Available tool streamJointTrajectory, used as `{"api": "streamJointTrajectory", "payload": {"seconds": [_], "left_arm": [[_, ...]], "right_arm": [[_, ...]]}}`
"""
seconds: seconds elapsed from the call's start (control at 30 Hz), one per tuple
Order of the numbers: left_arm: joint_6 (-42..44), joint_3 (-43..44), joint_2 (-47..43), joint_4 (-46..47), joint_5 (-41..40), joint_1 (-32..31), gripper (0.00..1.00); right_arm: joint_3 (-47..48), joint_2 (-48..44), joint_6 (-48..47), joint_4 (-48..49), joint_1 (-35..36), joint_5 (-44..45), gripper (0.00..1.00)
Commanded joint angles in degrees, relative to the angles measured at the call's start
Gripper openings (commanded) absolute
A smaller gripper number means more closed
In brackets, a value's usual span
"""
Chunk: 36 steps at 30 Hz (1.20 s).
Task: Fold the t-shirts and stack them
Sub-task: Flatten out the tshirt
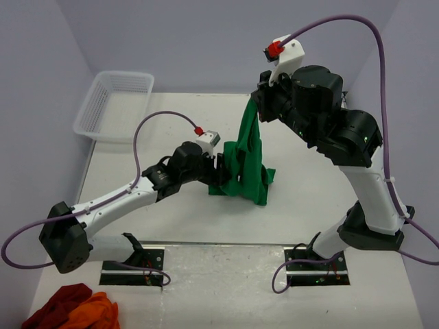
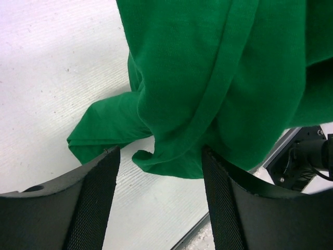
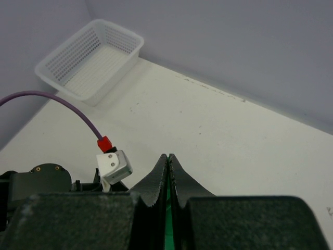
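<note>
Left pincer stands wide apart at the lower folds of the green t-shirt. The right pincer, clamped on its top, holds it up, hem hanging clear above the tabletop.

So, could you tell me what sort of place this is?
Likely a robotics lab test cell: a white table boxed in by plain walls, a green t-shirt and white plastic basket as props.

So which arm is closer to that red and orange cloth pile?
Left. The left arm is mounted beside the pile; the right arm stands farther off, holding up the green shirt.
</note>
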Motion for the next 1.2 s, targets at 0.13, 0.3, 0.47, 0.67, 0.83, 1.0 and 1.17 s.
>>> {"api": "streamJointTrajectory", "payload": {"seconds": [0.13, 0.3, 0.47, 0.67, 0.83, 1.0, 1.17], "left_arm": [[1.0, 1.8, 7.0, 3.4, -1.1, -0.4, 0.59], [2.1, 4.1, 8.7, 2.1, -2.8, -0.4, 0.18], [2.4, 5.9, 5.5, -1.9, -5.8, -0.3, 0.0], [2.8, 8.4, -3.4, -10.0, -12.2, -0.4, 0.0], [5.4, 14.6, -9.5, -21.9, -19.8, -0.4, 0.0], [9.5, 22.7, -14.2, -30.4, -23.1, -0.5, 0.0], [14.8, 29.1, -16.5, -35.2, -22.8, -0.4, 0.0]], "right_arm": [[1.1, -1.2, 0.5, 1.5, 0.0, -0.5, 0.0], [1.4, -1.0, 0.1, 1.5, 0.0, 0.0, 0.0], [2.4, -0.3, -0.2, 0.8, -0.1, 0.4, 0.0], [-0.7, -0.9, 0.2, 1.4, 0.0, 1.2, 0.0], [-3.5, -2.1, 0.0, 2.4, 0.0, 2.6, 0.0], [-9.8, -4.7, -0.3, 5.2, 0.0, 6.3, 0.0], [-12.3, -8.8, -0.5, 4.3, 0.1, 9.5, 0.0]]}}
